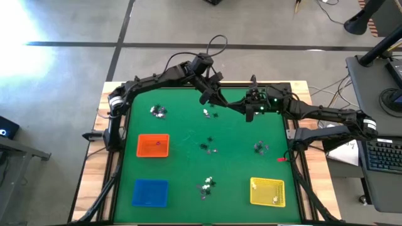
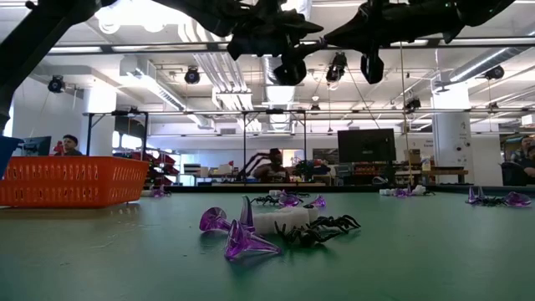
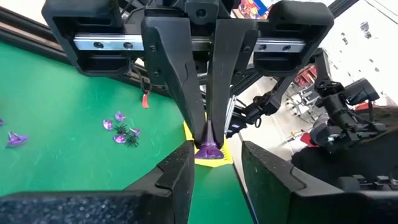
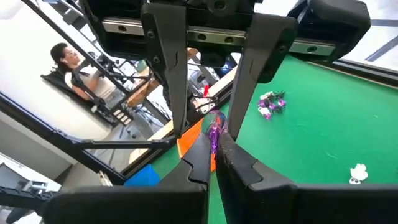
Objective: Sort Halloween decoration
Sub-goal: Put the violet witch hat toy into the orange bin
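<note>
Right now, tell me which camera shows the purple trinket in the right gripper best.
The left wrist view: the purple trinket sits pinched in the right gripper. The right wrist view shows it at the tips of the closed right gripper. The high view shows the meeting grippers; the low view hides it.

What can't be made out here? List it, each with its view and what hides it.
High view: the purple trinket, pinched by the right gripper inside the part-open left gripper, is hidden by the arms.
Low view: the orange tray's contents, behind its wall.
High view: the loose trinkets' shapes, too small.
</note>
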